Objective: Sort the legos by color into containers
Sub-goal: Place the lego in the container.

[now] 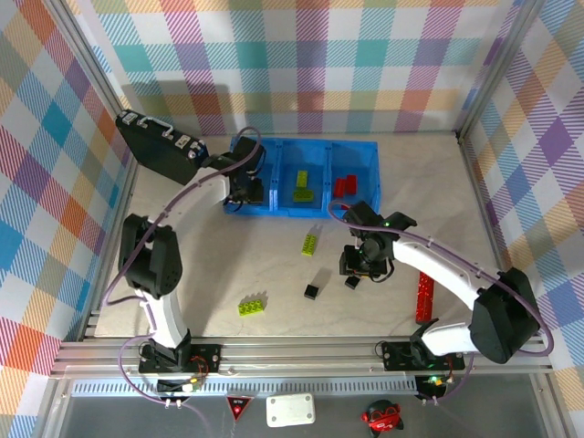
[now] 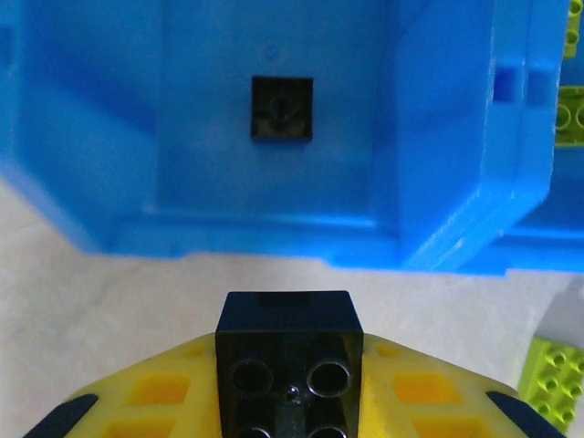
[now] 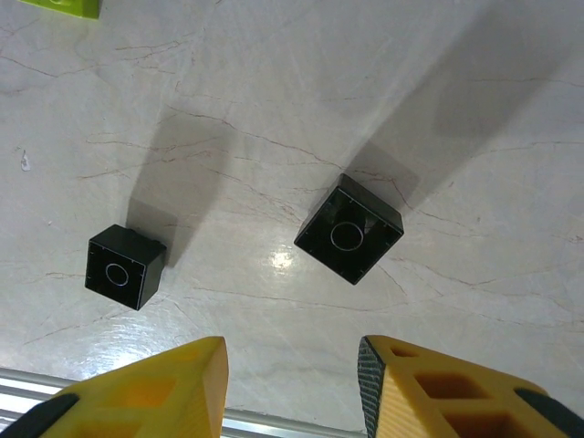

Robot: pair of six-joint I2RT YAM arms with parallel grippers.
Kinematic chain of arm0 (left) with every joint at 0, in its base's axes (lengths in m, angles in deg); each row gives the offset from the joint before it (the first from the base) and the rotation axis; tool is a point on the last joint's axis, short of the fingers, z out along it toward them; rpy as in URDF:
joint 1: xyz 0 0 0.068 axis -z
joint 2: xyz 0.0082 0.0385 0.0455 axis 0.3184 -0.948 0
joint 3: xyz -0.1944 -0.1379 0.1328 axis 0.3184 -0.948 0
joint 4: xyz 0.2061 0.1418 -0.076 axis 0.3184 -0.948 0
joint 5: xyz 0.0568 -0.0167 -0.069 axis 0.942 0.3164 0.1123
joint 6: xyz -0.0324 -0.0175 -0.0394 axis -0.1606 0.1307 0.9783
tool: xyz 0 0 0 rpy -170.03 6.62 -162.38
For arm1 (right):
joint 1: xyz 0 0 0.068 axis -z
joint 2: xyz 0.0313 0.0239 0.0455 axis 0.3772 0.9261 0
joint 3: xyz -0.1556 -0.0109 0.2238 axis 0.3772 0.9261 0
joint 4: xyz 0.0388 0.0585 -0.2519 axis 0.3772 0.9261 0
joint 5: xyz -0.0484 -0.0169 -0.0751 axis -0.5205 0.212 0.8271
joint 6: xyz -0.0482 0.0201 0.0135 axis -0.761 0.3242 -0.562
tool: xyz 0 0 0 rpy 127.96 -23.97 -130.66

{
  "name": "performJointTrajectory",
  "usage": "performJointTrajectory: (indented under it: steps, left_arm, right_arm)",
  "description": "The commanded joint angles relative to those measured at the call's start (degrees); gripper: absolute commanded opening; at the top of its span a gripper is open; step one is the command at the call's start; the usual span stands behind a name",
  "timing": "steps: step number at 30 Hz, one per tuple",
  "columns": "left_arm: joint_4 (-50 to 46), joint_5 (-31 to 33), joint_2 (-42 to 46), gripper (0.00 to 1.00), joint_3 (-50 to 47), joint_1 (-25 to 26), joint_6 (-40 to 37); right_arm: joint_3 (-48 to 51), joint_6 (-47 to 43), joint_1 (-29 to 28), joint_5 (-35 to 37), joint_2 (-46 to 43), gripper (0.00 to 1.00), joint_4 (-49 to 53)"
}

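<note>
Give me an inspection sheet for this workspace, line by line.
Surface: pale marbled tabletop, no spills seen.
Job's things: bright blue three-compartment plastic bin. Its middle compartment holds lime-green bricks, the right one holds red bricks, and the left one holds a small black cube. Loose on the table are two more lime-green bricks and two black cubes.
Clutter: long red stick; black case with metal latches.
Grippers: left tool shut on a black brick, in front of the bin; right tool open above the two loose cubes.
Cables: lilac cables run along the arms.
Surroundings: checked cloth walls; aluminium frame.
</note>
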Motion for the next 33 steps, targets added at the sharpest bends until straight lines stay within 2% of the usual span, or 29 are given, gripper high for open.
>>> performJointTrajectory:
  steps: [1, 7, 15, 29, 33]
  left_arm:
    - [-0.67, 1.42, -3.71, 0.32, 5.23, -1.74, -3.03]
    - [-1.89, 4.17, -11.21, 0.32, 12.78, -3.20, -4.27]
    - [-3.43, 3.89, -18.69, 0.32, 18.16, -5.41, -4.72]
    - [-4.89, 4.49, -23.86, 0.33, 20.18, -5.86, -4.90]
    - [-5.07, 4.35, -24.01, 0.40, 20.08, -5.87, -4.72]
  right_arm:
    - [-0.84, 1.50, -0.32, 0.90, -1.44, 0.44, 2.32]
    - [-0.40, 2.12, -0.32, 1.17, -2.06, 0.43, 2.55]
    - [0.00, 2.77, -0.32, 1.10, -2.81, 0.44, 2.99]
    - [0.18, 3.30, -0.31, 0.46, -2.67, 0.44, 2.38]
    - [0.60, 3.43, -0.32, 0.64, -3.20, 0.44, 2.38]
